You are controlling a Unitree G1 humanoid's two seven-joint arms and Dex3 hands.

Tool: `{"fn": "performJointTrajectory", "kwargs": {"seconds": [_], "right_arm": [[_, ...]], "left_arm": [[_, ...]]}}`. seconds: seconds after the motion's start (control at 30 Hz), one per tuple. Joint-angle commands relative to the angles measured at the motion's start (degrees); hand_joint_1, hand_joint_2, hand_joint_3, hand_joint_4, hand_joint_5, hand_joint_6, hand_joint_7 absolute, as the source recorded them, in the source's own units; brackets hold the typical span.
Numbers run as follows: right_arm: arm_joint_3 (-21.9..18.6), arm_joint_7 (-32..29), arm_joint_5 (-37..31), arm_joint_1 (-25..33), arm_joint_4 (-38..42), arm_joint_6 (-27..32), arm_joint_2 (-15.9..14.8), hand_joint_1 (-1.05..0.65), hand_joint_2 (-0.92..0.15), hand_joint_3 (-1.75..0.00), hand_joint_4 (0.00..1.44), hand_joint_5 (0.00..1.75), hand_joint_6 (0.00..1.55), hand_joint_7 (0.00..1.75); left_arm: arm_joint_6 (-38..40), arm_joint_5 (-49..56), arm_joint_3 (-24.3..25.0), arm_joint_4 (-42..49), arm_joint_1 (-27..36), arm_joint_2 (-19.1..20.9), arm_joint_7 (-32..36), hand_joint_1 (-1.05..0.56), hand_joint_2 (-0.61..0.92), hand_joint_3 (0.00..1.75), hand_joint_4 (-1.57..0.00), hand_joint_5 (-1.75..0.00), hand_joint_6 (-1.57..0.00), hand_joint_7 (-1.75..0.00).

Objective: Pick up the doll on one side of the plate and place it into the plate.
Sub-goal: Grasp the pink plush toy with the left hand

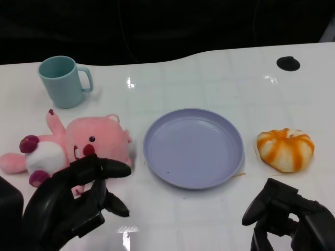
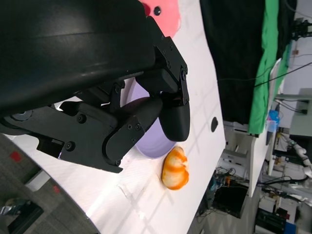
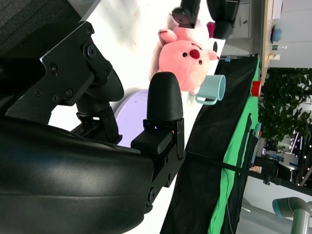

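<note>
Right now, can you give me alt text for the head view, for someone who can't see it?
A pink doll lies on a white table left of an empty purple plate, with the robot's left hand just in front of it, holding nothing. An orange-and-white plush sits right of the plate, a teal mug at back left, and the right hand at lower right.

- Pink plush doll [image 1: 84,144] with white belly, dark magenta paws and red nose, lying on its back on the counter [image 1: 209,78], just left of the plate, not touching it.
- Lavender round plate [image 1: 193,147], shallow, upright at centre, nothing inside but a tiny dark speck.
</note>
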Motion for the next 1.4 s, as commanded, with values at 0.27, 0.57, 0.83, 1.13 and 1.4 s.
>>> {"fn": "performJointTrajectory", "kwargs": {"seconds": [0.27, 0.57, 0.83, 1.13, 1.4], "right_arm": [[-0.1, -0.3, 0.4, 0.5, -1.1, -0.1, 0.1, 0.13, -0.46, -1.37, 0.70, 1.75, 0.58, 1.57], [-0.5, -0.2, 0.9, 0.3, -1.1, 0.4, 0.2, 0.12, -0.46, -1.36, 0.70, 1.75, 0.57, 1.56], [-0.5, -0.2, 0.8, 0.4, -1.0, -0.1, 0.2, 0.11, -0.47, -1.35, 0.70, 1.75, 0.57, 1.56], [-0.5, -0.1, 1.0, 0.9, -1.7, 0.3, 0.2, 0.10, -0.48, -1.34, 0.70, 1.75, 0.57, 1.55], [-0.5, 0.0, 1.6, 1.1, -2.2, 1.1, 0.3, 0.09, -0.48, -1.33, 0.71, 1.75, 0.57, 1.55]], "left_arm": [[-16.7, 11.5, 0.6, 1.2, -1.0, 6.9, -4.1, -0.46, 0.92, 0.21, -0.37, -0.90, -0.49, -0.27], [-24.1, 20.4, 2.4, 2.9, -3.8, 13.6, -5.2, -0.59, 0.92, 0.14, -0.13, -0.68, -0.38, -0.12], [-25.7, 35.7, 3.1, 1.5, -5.9, 18.2, -2.0, -0.65, 0.92, 0.12, -0.04, -0.61, -0.30, -0.05], [-20.0, 56.6, 0.8, -0.2, -8.2, 24.1, -3.5, -0.71, 0.92, 0.06, 0.00, -0.31, -0.19, 0.00], [-14.5, 63.9, -3.3, 4.9, -12.8, 25.9, -7.4, -0.67, 0.90, 0.01, 0.00, -0.31, -0.13, 0.00]]}}
